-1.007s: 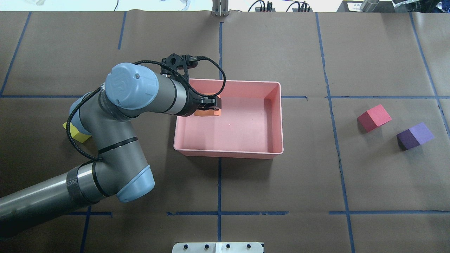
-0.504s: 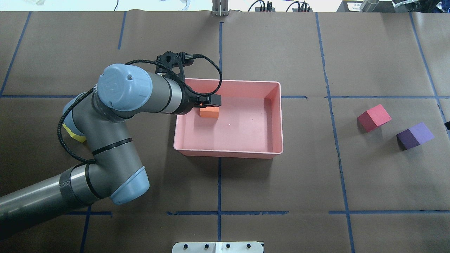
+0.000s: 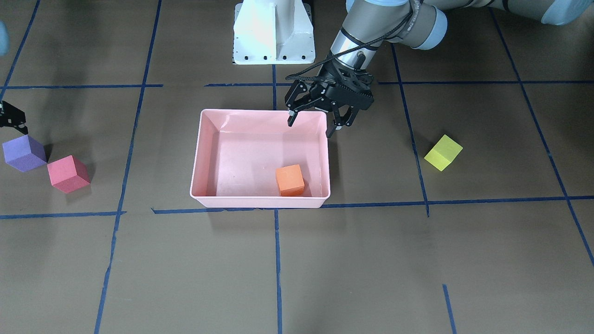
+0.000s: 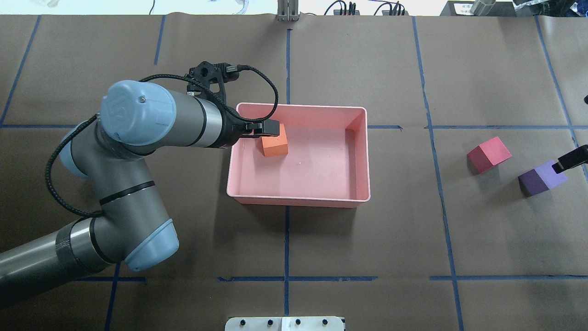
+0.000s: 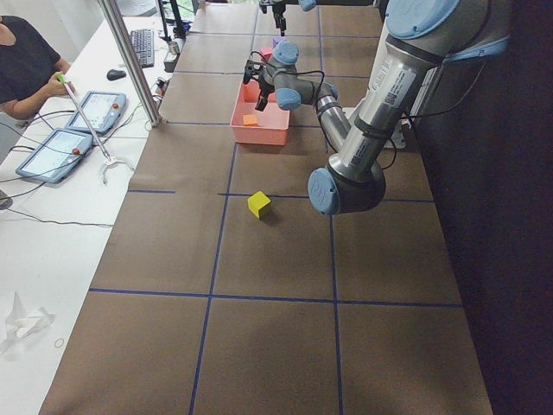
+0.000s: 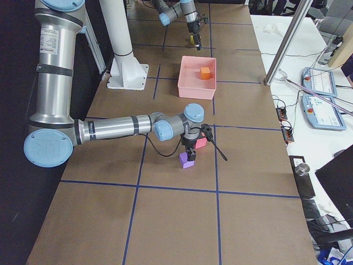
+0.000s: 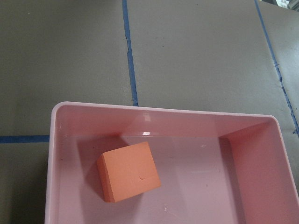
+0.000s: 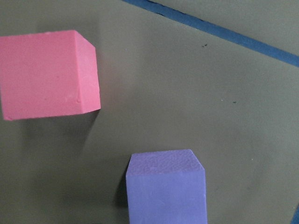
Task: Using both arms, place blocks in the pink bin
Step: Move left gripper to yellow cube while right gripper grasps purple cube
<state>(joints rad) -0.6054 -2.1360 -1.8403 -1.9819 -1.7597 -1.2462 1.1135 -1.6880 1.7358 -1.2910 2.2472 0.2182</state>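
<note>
Left gripper [image 3: 311,127] hangs wide open, empty, over the pink bin [image 3: 202,153] holding the orange block [image 3: 290,180]. Right gripper [image 4: 569,161], wide open, hovers at the far-right purple block [image 4: 542,177]. It looks like light, squashy foam, so pinch opposite flat faces.

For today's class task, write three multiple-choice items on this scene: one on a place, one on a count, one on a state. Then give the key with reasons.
1. Where is the orange block?
A. inside the pink bin
B. held in mid-air
C. stacked on another block

2. How many blocks lie outside the bin?
A. one
B. two
C. three

3. The left gripper has its jaws:
A. shut on a block
B. open and empty
C. out of sight

Key:
1 A, it rests on the bin's floor.
2 C, the yellow-green block, red-pink block and purple block sit on the table.
3 B, the front view shows the jaws spread with nothing between them.
</note>
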